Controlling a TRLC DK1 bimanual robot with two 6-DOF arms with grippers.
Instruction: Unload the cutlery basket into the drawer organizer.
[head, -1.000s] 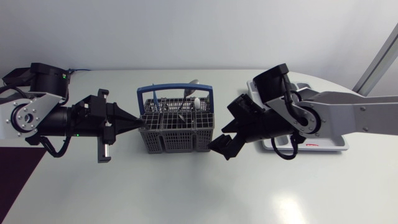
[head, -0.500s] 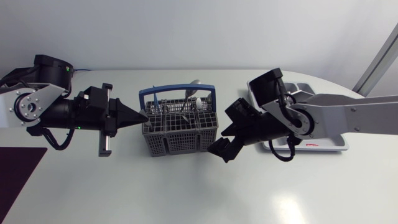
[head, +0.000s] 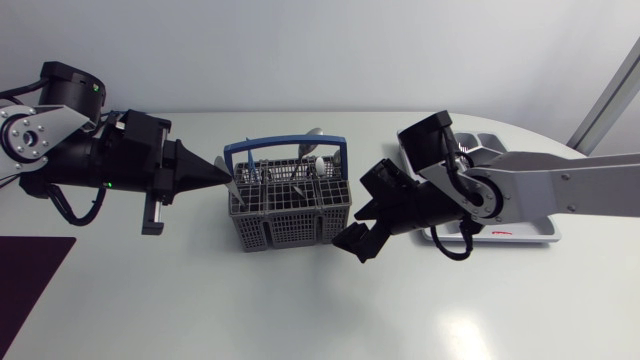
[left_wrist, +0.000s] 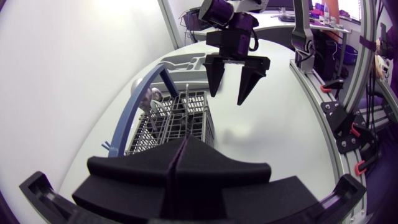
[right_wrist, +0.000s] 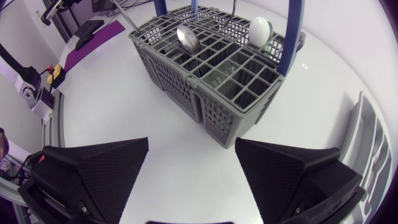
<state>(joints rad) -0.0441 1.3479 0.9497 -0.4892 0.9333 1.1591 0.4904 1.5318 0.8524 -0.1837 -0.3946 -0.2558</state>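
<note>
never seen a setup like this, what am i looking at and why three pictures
Two robot arms sit at a white table. One picture looks down from overhead; the other two come from cameras on each wrist. In the middle stands a grey cutlery basket with a blue handle, holding spoons. The white drawer organizer lies partly under the right arm. The left gripper, shut, is at the basket's edge; it pinches a metal utensil. The right gripper is open beside the basket, empty.

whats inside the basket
A metal spoon and a white spoon stand in the basket's back cells, with a thin handle pinched in the left gripper's shut jaws. Another metal spoon stands in the front middle cells; the mesh walls hide the utensils' lower ends.
</note>
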